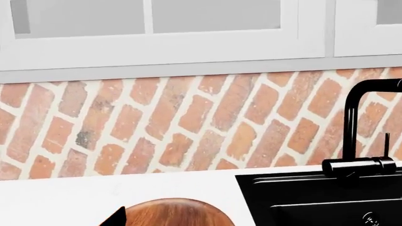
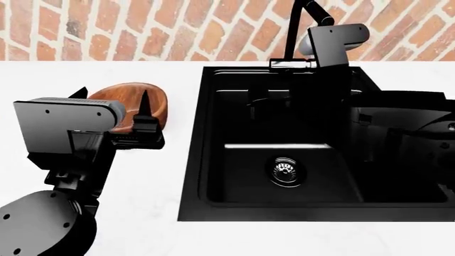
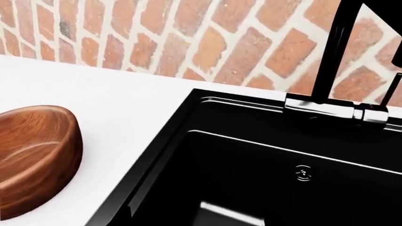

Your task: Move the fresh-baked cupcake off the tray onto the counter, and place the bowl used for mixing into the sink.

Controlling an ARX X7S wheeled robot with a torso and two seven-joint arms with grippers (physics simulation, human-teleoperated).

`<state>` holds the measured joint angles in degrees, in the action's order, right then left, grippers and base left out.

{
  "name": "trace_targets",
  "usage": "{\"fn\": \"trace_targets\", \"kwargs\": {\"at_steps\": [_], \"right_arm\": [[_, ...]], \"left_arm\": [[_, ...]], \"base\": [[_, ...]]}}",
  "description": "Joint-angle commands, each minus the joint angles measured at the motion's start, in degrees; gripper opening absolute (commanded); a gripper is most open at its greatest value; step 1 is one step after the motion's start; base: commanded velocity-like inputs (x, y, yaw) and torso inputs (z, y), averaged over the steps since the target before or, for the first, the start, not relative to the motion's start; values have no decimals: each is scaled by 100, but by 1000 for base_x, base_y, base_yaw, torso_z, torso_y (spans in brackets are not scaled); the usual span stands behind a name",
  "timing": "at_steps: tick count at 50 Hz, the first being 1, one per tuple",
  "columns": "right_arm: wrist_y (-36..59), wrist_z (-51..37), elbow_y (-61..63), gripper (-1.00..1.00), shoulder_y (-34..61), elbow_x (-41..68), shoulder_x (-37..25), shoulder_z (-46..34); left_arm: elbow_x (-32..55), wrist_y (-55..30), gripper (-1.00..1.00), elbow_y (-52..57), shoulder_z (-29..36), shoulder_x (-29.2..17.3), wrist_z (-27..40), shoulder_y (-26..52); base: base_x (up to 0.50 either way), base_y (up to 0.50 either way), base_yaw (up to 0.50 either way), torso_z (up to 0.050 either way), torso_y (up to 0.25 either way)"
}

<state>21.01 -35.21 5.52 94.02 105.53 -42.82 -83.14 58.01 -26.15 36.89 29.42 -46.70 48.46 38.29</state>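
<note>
One bowl (image 2: 135,104) shows, reddish-brown wood, resting on the counter (image 2: 142,202) at about 9 o'clock from the sink (image 2: 284,213), upright with its hollow facing up (the right wrist view shows its rounded side). Neither cupcake nor tray appears in any view. The left gripper (image 2: 114,101) sits at the bowl, its two dark fingers (image 2: 144,109) spread wide, one on either side of the wooden rim, not closed on it. A strip of bare white counter separates bowl and sink edge. One sink, two drains (image 2: 286,169), one black faucet (image 2: 306,32) at 12 o'clock. The right gripper hangs over the basin, holding nothing.
</note>
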Motion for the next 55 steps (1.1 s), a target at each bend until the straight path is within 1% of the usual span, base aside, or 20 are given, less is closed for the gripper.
{"fn": "trace_targets", "kwargs": {"at_steps": [1,8,13,14,15,19,21,26,33,35,40,46,55], "right_arm": [[3,-27,47,100,-15,-7,-31,18],[5,-49,70,100,-47,-66,-18,-4],[-14,2,104,100,-102,-138,-44,-20],[4,3,46,100,-121,-117,-33,-38],[-20,25,42,100,-148,-130,-42,-36],[-64,29,99,100,-193,-140,-88,-18],[-91,34,102,100,-229,-144,-126,-15],[-169,13,191,100,-286,-181,-194,11],[-196,98,129,100,-340,-202,-195,17],[-198,128,100,100,-347,-216,-169,15],[-206,166,54,100,-368,-228,-154,18],[-207,255,-59,100,-397,-271,-83,4],[-229,403,-277,100,-482,-298,-22,-12]], "left_arm": [[-18,-25,100,-43,23,41,-28,62],[53,-50,100,-63,-3,21,-28,86],[254,-298,100,-206,-49,2,5,425],[512,-336,100,-366,-105,31,-36,471],[391,-412,100,-409,-58,22,-30,571],[551,-761,100,-681,1,34,-101,977],[642,-863,100,-835,25,54,-199,1092],[745,-1325,100,-1201,221,225,-479,1736],[848,-1601,100,-1598,350,327,-764,2060],[1035,-1746,100,-1826,363,393,-942,2229],[1137,-1870,100,-2426,372,516,-1189,2450],[933,-2022,100,-2993,587,621,-1559,2719],[632,-2234,100,-4105,907,1013,-2192,3373]], "base": [[145,0,0,0,0],[105,0,0,0,0],[0,0,0,0,0],[0,0,0,0,0],[0,0,0,0,0],[0,0,0,0,0],[0,0,0,0,0],[0,0,0,0,0],[0,0,0,0,0],[0,0,0,0,0],[0,0,0,0,0],[0,0,0,0,0],[0,0,0,0,0]]}}
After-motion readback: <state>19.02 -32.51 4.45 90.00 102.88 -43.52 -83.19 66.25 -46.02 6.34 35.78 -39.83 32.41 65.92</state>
